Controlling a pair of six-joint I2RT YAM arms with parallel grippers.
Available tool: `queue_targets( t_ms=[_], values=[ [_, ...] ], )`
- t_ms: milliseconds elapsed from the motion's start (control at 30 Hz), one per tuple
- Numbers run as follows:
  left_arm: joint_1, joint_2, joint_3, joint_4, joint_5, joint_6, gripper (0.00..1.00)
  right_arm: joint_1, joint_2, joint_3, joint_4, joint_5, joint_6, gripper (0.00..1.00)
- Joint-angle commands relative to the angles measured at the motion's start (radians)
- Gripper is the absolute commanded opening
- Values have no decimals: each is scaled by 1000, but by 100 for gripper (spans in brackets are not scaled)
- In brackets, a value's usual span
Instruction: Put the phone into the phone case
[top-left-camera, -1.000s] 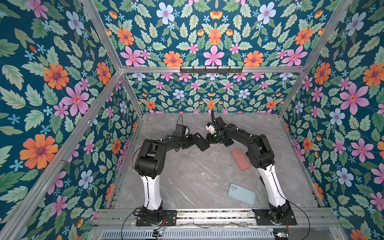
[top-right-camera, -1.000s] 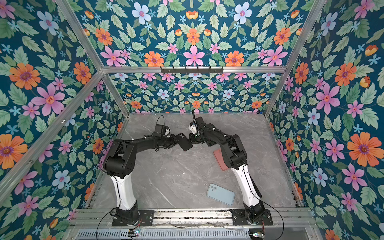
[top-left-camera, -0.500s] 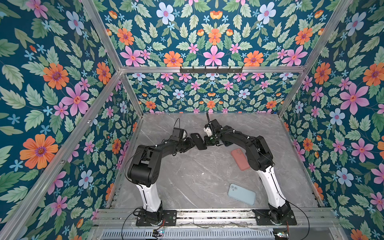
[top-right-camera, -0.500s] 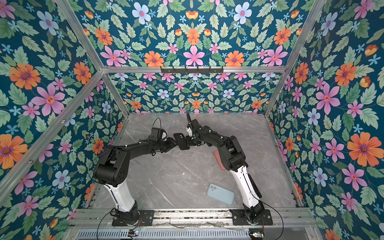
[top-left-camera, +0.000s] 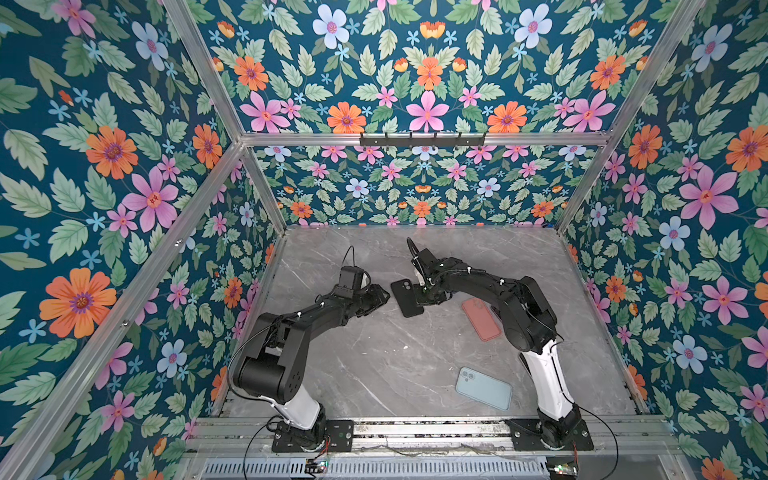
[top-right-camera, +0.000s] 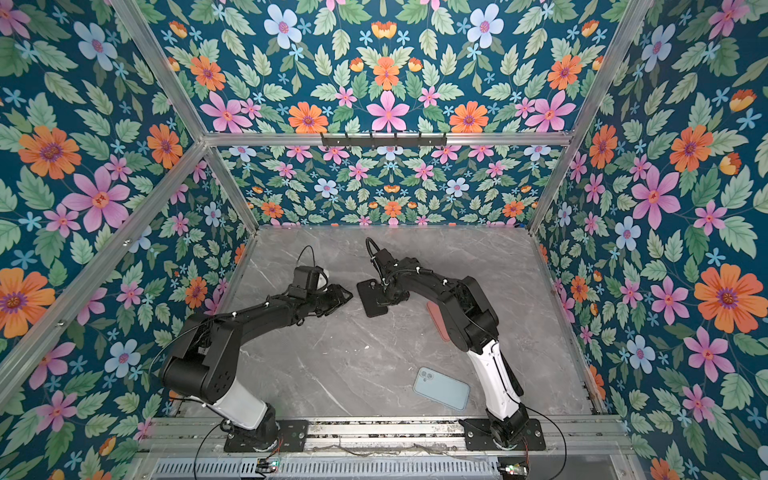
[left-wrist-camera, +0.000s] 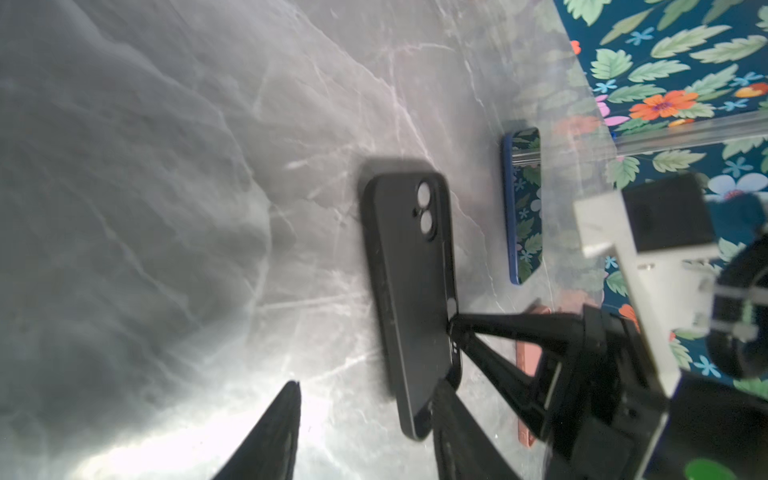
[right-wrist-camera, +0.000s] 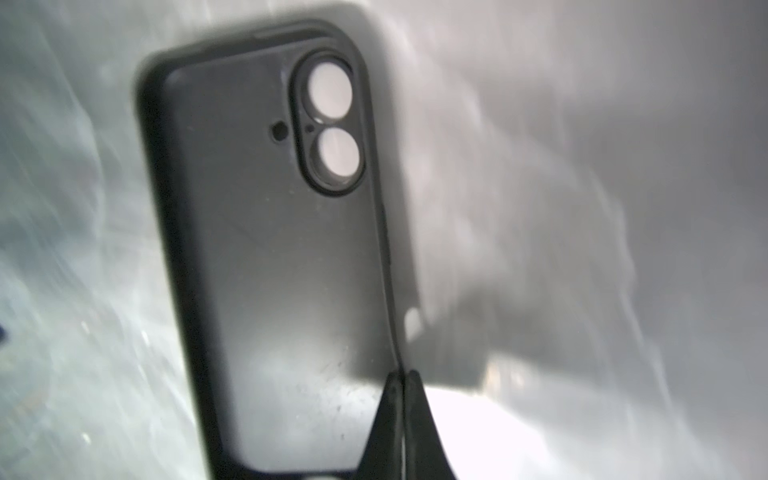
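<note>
No writing can be read anywhere; blurred wrist views may hide some.

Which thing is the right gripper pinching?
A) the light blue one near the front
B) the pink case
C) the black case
C: the right gripper is shut on the side edge of the black case, while the pink case lies apart from it.
</note>
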Motion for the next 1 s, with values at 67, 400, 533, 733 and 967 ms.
queue_targets(
  t_ms=[67,400,533,733,967],
  values=[
    [-36,-57,-79,69,-28,-60,54,36,-124,-180,8,82,107,0],
    [-129,-118,-149,87,-80,-101,54,121,-257,-390,66,98,212,2],
    [-142,-130,-172,90,-91,-105,54,133,-269,-424,87,81,231,12],
    [-154,-155,-187,72,-105,-103,55,144,-300,-468,135,23,259,22],
    [-156,-167,-188,44,-117,-90,55,144,-341,-498,137,4,272,25]
  ],
)
